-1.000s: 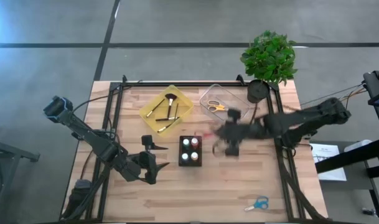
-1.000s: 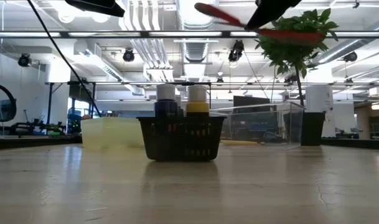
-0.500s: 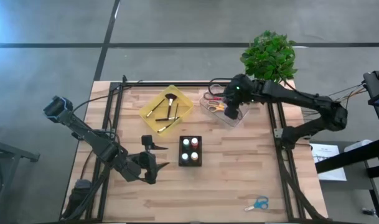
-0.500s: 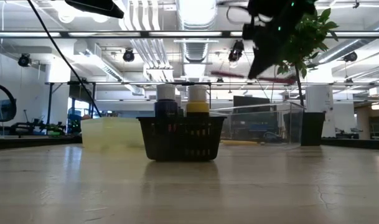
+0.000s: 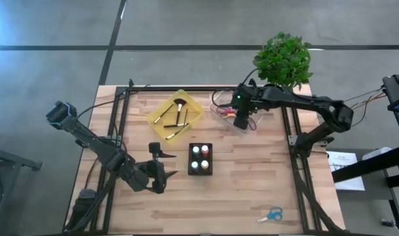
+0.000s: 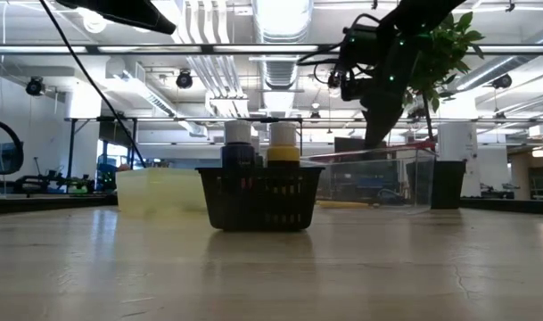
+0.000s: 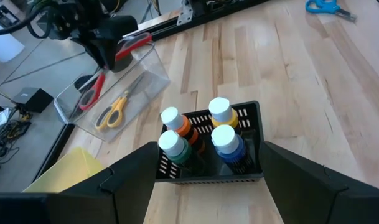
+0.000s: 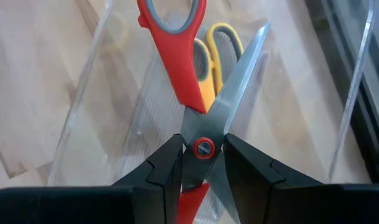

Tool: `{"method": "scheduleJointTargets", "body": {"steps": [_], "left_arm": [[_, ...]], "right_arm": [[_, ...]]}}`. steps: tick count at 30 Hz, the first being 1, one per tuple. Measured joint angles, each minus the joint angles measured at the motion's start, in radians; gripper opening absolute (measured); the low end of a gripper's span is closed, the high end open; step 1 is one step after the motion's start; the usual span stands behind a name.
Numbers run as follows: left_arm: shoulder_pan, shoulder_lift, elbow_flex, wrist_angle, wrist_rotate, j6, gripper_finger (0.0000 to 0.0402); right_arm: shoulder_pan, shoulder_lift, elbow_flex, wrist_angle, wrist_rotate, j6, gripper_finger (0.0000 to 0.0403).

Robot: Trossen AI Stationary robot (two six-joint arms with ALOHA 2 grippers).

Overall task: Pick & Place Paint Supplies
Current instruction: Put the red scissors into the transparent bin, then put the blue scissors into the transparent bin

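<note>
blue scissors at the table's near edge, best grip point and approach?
The blue scissors lie flat and alone on the bare wood. Likely best: come straight down and pinch across the blades near the pivot, the narrowest rigid part; the handle loops are wider. The right end effector is shut on red scissors.

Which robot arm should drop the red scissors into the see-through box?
The right one. Its tool already pinches the red scissors at the pivot, right over the clear bin where the yellow scissors lie. The left tool waits far off, near the black basket.
</note>
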Motion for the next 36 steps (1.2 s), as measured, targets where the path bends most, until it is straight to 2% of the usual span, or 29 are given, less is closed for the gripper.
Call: {"method": "scheduleJointTargets", "body": {"steps": [14, 22, 26, 36], "left_arm": [[0.000, 0.000, 0.000, 0.019, 0.000, -0.002, 0.0287], [0.000, 0.000, 0.000, 0.023, 0.000, 0.001, 0.0287], [0.000, 0.000, 0.000, 0.023, 0.000, 0.002, 0.0287], [0.000, 0.000, 0.000, 0.024, 0.000, 0.004, 0.0287]], "right_arm": [[-0.006, -0.012, 0.072, -0.024, 0.021, 0.012, 0.0107], [-0.058, 0.011, 0.100, -0.089, -0.031, 0.027, 0.0110], [-0.086, 0.033, 0.102, -0.125, -0.033, 0.030, 0.0139], [-0.085, 0.069, 0.100, -0.135, -0.044, 0.000, 0.0256]]}}
